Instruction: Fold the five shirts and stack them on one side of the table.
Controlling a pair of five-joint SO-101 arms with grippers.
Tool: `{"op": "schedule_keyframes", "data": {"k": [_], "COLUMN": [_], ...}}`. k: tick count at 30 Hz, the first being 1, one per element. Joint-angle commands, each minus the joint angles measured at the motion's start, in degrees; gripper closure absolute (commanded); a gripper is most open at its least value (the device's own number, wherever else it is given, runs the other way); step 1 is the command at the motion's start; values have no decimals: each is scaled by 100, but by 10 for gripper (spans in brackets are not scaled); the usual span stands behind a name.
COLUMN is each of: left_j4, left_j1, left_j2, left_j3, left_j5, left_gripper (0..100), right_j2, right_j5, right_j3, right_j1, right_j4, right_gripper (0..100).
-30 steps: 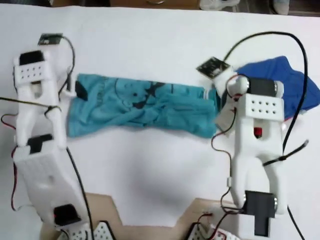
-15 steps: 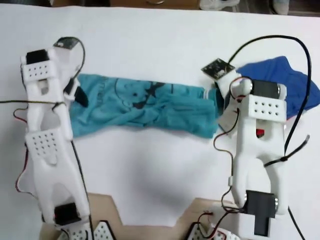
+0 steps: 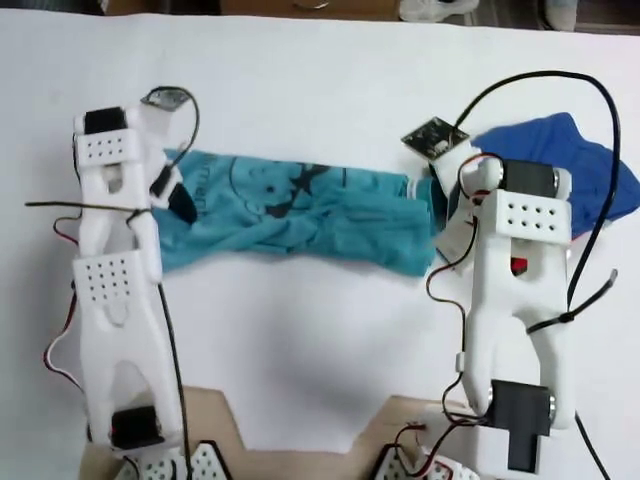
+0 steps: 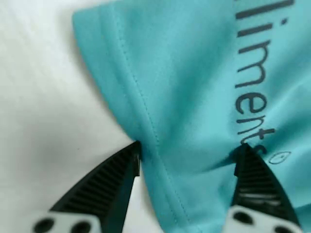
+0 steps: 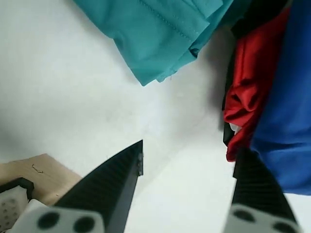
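A teal shirt with dark print lies folded into a long strip across the middle of the white table. My left gripper sits at its left end. In the left wrist view the left gripper is open, its fingers straddling the hemmed corner of the teal shirt. My right gripper stands at the strip's right end. The right gripper is open over bare table beside the teal shirt's corner. A blue shirt lies bunched behind the right arm, with a red shirt against the blue shirt.
A brown board lies at the table's front edge between the arm bases. Black cables loop over the right arm. Bare white table stretches behind the teal shirt and in front of it.
The left arm has swung right and slightly back toward its base, bringing its gripper onto the teal shirt's left end. The right arm has barely moved.
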Motion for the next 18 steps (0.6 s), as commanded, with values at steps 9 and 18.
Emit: {"op": "schedule_keyframes", "data": {"k": [9, 18], "left_j4": [53, 448], "left_j1": [26, -615], "left_j2": [53, 44], "left_j3": [-31, -1103], "left_j5": [-88, -97], "left_gripper": [976, 980], "right_j2": [-259, -259], "right_j5": [-26, -35], "right_j3": [-35, -26], "right_j1": [4, -4], "right_j4": [-48, -22], "right_gripper": [704, 704]}}
